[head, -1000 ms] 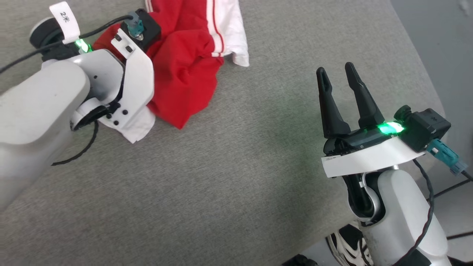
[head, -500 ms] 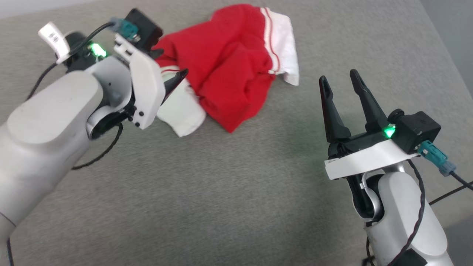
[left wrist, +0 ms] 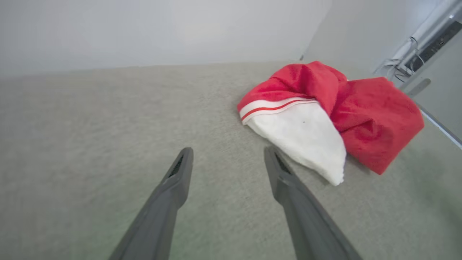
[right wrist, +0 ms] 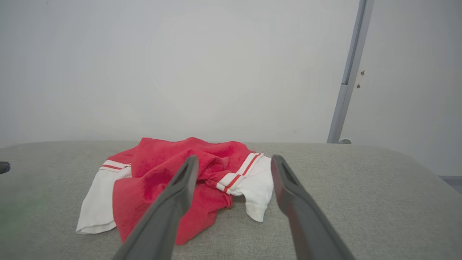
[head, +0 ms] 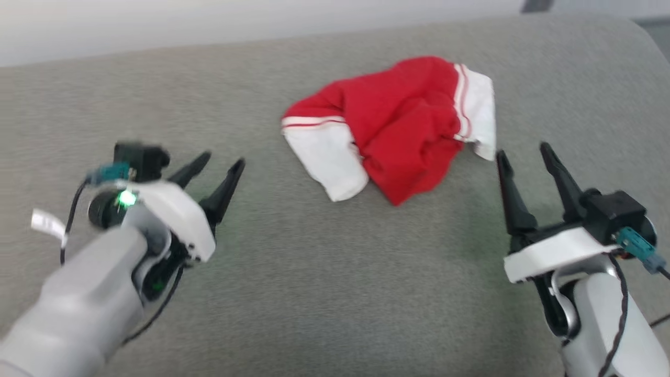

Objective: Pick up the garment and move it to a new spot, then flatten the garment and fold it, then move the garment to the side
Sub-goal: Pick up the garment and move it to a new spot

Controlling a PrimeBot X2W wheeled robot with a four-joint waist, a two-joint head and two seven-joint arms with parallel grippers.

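Note:
The garment (head: 403,125) lies crumpled on the grey fabric surface (head: 324,293), red with two white sleeves edged in red-and-white stripes. It also shows in the left wrist view (left wrist: 332,115) and the right wrist view (right wrist: 173,180). My left gripper (head: 217,162) stands open at the left, well clear of the cloth, with nothing between its fingers. At the right, my right gripper (head: 526,149) is open too, its tips just off the garment's right white sleeve (head: 481,112). In both wrist views the fingers (left wrist: 180,173) (right wrist: 187,173) are spread apart.
The padded grey surface curves away at the far right corner (head: 638,36). A pale wall (right wrist: 216,65) rises behind it, with a grey upright post (right wrist: 348,72) at the right. Bare fabric lies in front of the garment between the two arms.
My left gripper has let go of the garment and pulled back to the left, now open. The garment rests on the surface. The head camera has tilted, shifting the whole picture.

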